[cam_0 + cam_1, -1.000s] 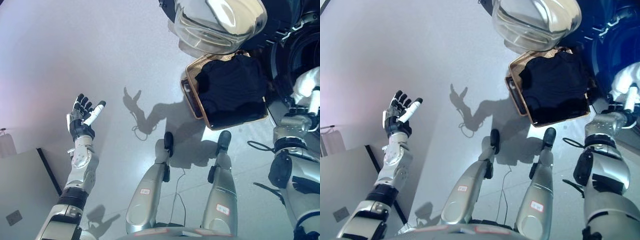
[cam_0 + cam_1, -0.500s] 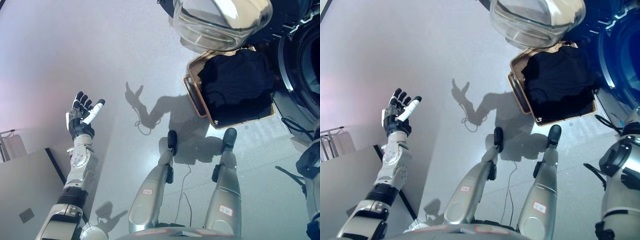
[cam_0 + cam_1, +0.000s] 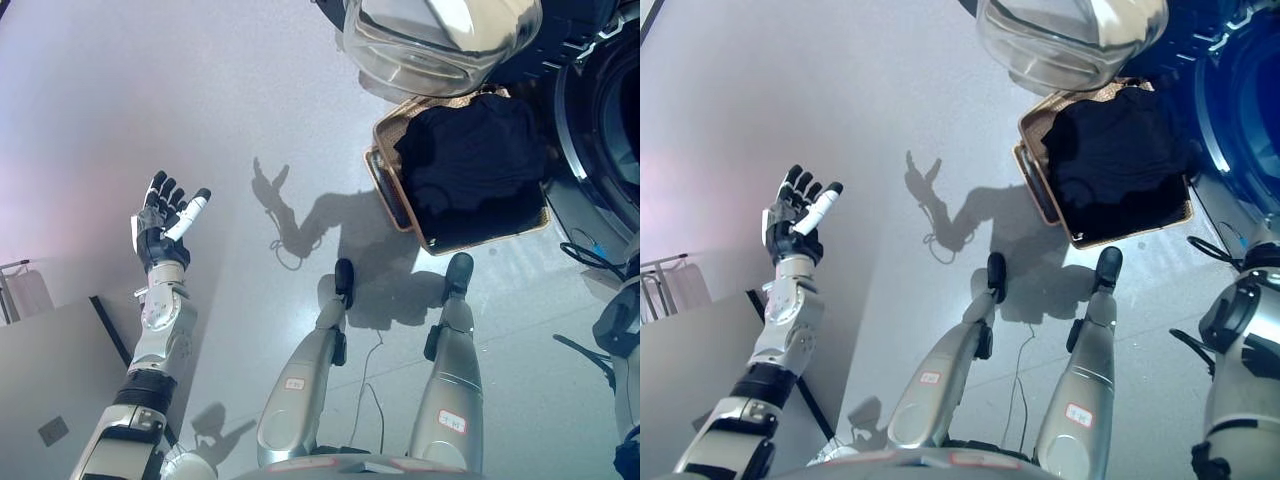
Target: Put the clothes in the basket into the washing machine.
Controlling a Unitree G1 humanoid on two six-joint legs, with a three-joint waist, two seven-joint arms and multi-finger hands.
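We watch the right hand slip away: a second ago it was up at three o'clock beside the drum with something white at its fingers, and now only the right arm shows at the lower right edge, the hand itself out of both views, so we cannot tell how its fingers stand. That white piece is gone from sight too, and we take it, cautiously, to have gone into the washing machine (image 3: pixel 605 120), whose dark round opening sits at two o'clock, though the drum's inside is too dim to confirm. The basket (image 3: pixel 385 185) rests on the floor (image 3: pixel 200 100) at one o'clock, just beside the machine and under its open glass door (image 3: pixel 440 40), and it is far from done: a heap of black clothes (image 3: pixel 470 165) fills it. Over at nine o'clock the left hand (image 3: pixel 163 222) hangs idle, well apart from everything, fingers spread and straight, holding nothing. So we judge one garment delivered and the next reach into the basket due.
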